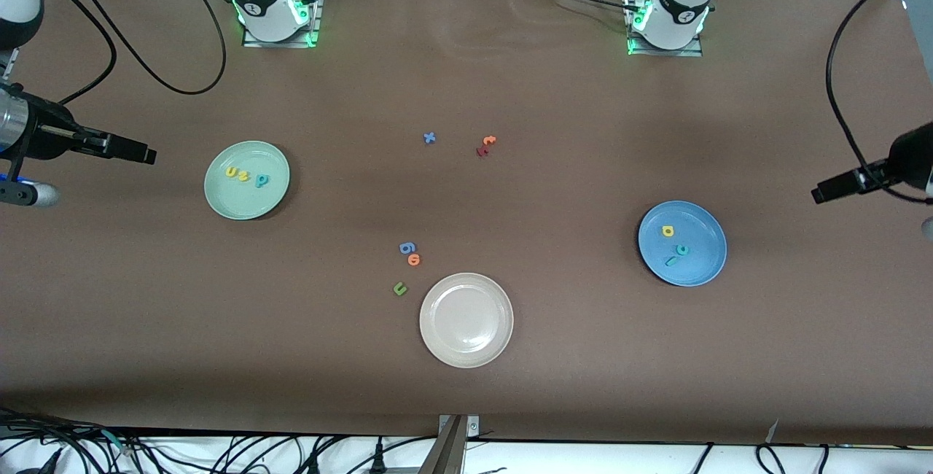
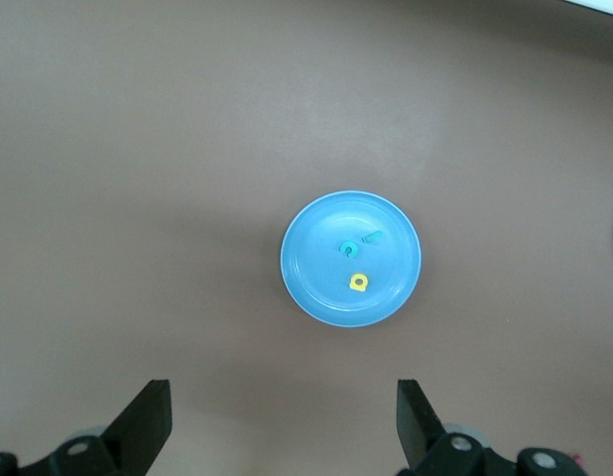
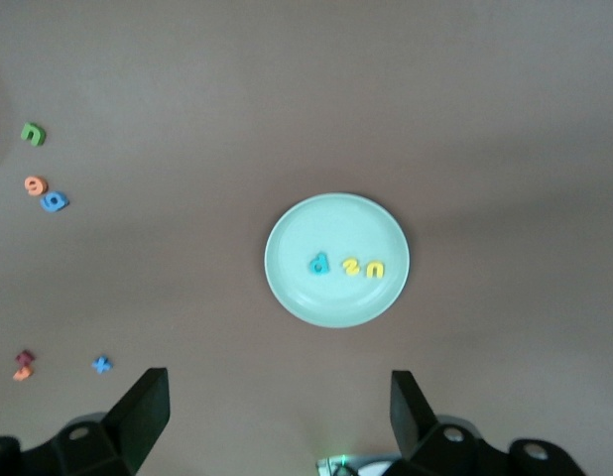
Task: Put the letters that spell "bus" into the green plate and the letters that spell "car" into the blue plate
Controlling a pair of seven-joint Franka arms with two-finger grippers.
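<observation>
The green plate [image 1: 246, 197] [image 3: 336, 223] holds the yellow-orange "u" [image 1: 232, 173] [image 3: 374, 269], the yellow "s" [image 1: 243, 174] [image 3: 350, 266] and the teal "b" [image 1: 261, 181] [image 3: 318, 264]. The blue plate [image 1: 700, 230] [image 2: 316, 268] holds the yellow "a" [image 1: 668, 230] [image 2: 358, 283], the teal "c" [image 1: 681, 249] [image 2: 347, 249] and the teal "r" [image 1: 671, 261] [image 2: 372, 238]. My right gripper [image 1: 149, 156] [image 3: 277, 389] hangs open and empty, high over the table at the right arm's end. My left gripper [image 1: 818, 195] [image 2: 284, 397] hangs open and empty, high over the left arm's end.
A cream-white plate [image 1: 431, 300] lies empty near the front camera. Beside it lie a dark green "u" [image 1: 399, 288], an orange "o" [image 1: 414, 259] and a blue letter [image 1: 407, 247]. Farther off lie a blue "x" [image 1: 429, 138], an orange "t" [image 1: 489, 141] and a dark red letter [image 1: 482, 151].
</observation>
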